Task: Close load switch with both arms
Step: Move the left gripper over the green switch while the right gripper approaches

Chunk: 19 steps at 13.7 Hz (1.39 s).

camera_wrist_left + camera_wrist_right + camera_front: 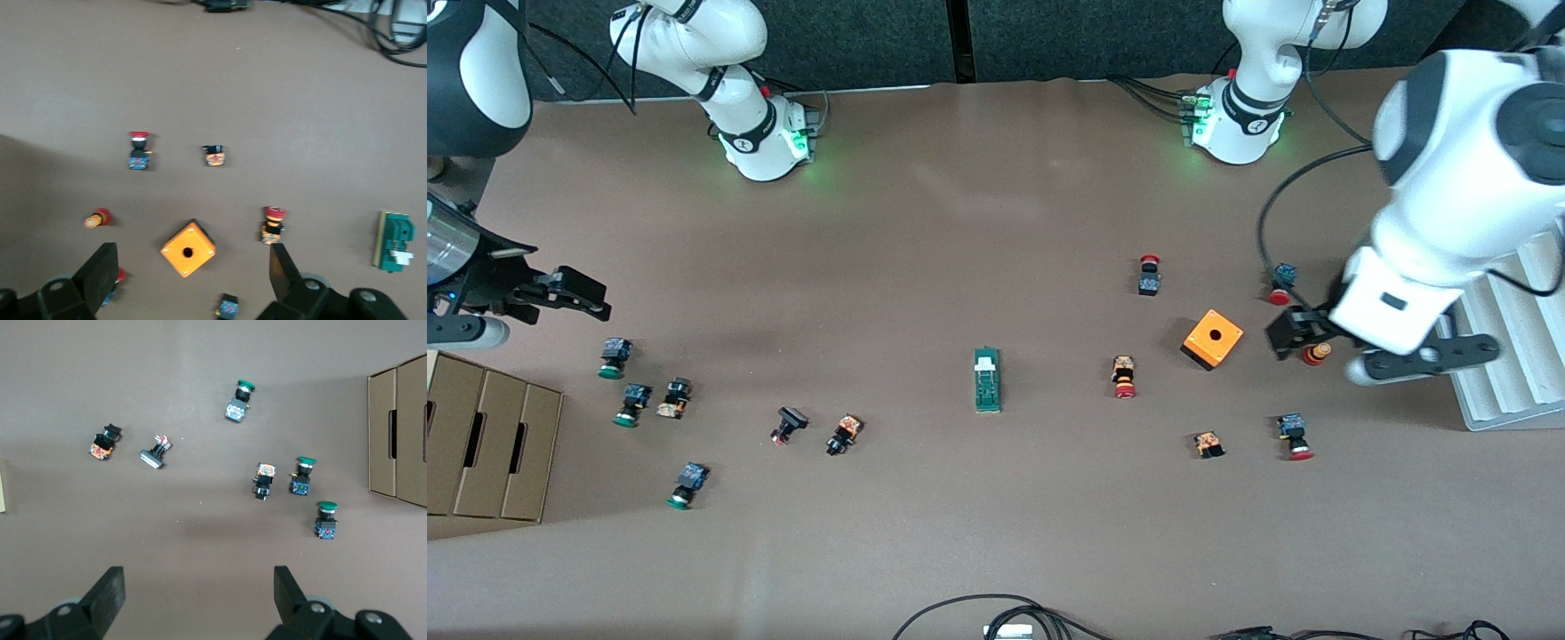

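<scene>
The load switch point(987, 380) is a narrow dark-green block with a white piece at the end toward the robots' bases. It lies alone in the middle of the table, and the left wrist view catches it point(395, 241) at its edge. My left gripper point(1288, 336) hangs open over the table beside the orange cube, toward the left arm's end; its fingers point(100, 270) stand wide apart with nothing held. My right gripper point(590, 299) hangs open over the right arm's end of the table, above the green-capped buttons. In the right wrist view point(198, 577) only bare table lies between its fingers.
An orange cube with a hole point(1212, 338) and several red-capped push-buttons point(1124, 377) lie toward the left arm's end. Several green-capped buttons point(615, 357) lie toward the right arm's end, by a cardboard box point(489, 436). A white ridged rack point(1507, 356) stands at the left arm's end.
</scene>
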### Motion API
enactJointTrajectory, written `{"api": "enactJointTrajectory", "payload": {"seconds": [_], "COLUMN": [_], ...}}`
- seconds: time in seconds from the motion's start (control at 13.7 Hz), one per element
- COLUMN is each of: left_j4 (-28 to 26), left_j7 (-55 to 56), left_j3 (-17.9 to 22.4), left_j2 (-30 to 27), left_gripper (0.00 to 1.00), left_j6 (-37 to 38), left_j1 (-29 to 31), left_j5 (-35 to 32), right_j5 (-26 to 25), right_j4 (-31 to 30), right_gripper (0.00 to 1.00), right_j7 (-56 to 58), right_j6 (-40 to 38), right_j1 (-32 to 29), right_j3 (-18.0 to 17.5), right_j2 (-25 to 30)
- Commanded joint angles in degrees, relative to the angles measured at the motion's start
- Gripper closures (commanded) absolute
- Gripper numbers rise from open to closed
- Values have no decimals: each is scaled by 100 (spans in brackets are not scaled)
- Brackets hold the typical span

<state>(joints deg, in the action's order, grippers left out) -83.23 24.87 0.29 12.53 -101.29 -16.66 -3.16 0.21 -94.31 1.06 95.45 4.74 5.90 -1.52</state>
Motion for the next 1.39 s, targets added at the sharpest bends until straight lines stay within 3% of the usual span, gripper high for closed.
{"api": "enactJointTrajectory", "payload": {"seconds": [0.0,0.15,0.51,0.66,0.73,0.95,1.31], "left_j4": [17,0,-9,-53,-62,-105,-605], "left_j7": [578,1053,2168,2818,3265,4742,6220], "left_j3": [59,59,51,42,-54,-861,-1548], "left_j2": [39,83,197,223,302,600,839], "left_gripper": [0,0,0,0,0,0,0], "left_j6": [-277,-479,-962,-1147,-1174,-1174,-1165], "left_j1": [-512,-881,-1672,-2120,-2349,-2412,-2395], "left_j5": [-490,-922,-1451,-2071,-2510,-3785,-4947], "right_j5": [67,75,128,85,76,67,93], "right_j4": [97,202,220,220,211,220,229], "right_gripper": [1,1,1,1,1,1,1], "right_j7": [104,131,693,781,782,799,817], "right_j6": [-71,-71,-45,-36,-36,-88,-36], "right_j1": [18,1,-43,-52,-52,-149,-149], "right_j3": [17,17,52,61,69,78,69], "right_j2": [-251,-490,-428,-429,-429,-420,-428]}}
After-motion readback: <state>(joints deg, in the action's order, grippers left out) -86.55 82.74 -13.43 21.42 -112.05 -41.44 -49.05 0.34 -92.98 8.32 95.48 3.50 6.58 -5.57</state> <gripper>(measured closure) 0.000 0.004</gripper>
